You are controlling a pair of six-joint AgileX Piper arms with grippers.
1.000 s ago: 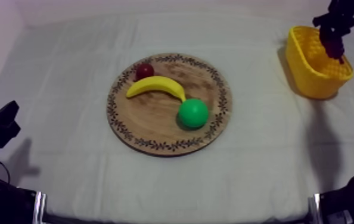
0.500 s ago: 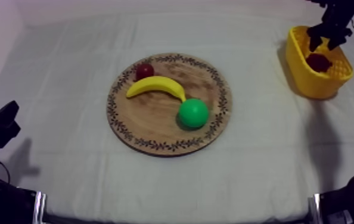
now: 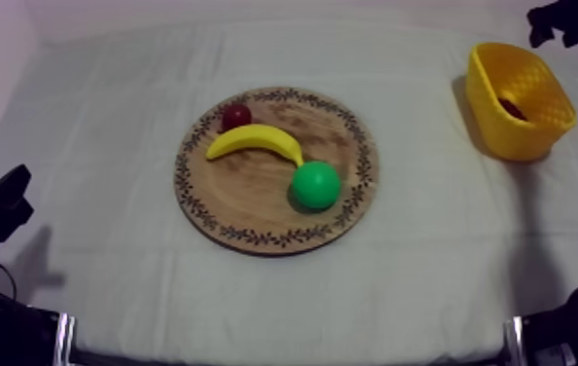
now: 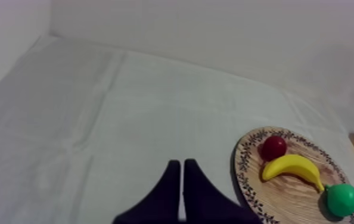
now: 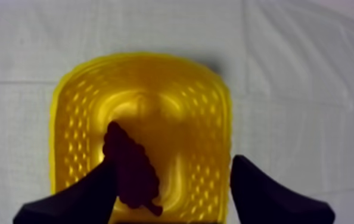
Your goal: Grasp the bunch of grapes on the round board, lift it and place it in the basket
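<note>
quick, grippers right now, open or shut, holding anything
Left gripper: shut, holding nothing.
Right gripper: open over the yellow basket, holding nothing; the bunch of grapes lies inside the basket.

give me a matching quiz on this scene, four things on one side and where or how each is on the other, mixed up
Column one
1. bunch of grapes
2. banana
3. left gripper
4. right gripper

Column two
a. open, above the yellow basket
b. on the wooden board, between the small red fruit and the green ball
c. shut on nothing, over the cloth beside the wooden board
d. lying inside the yellow basket

Right pairs: 1-d, 2-b, 3-c, 4-a
</note>
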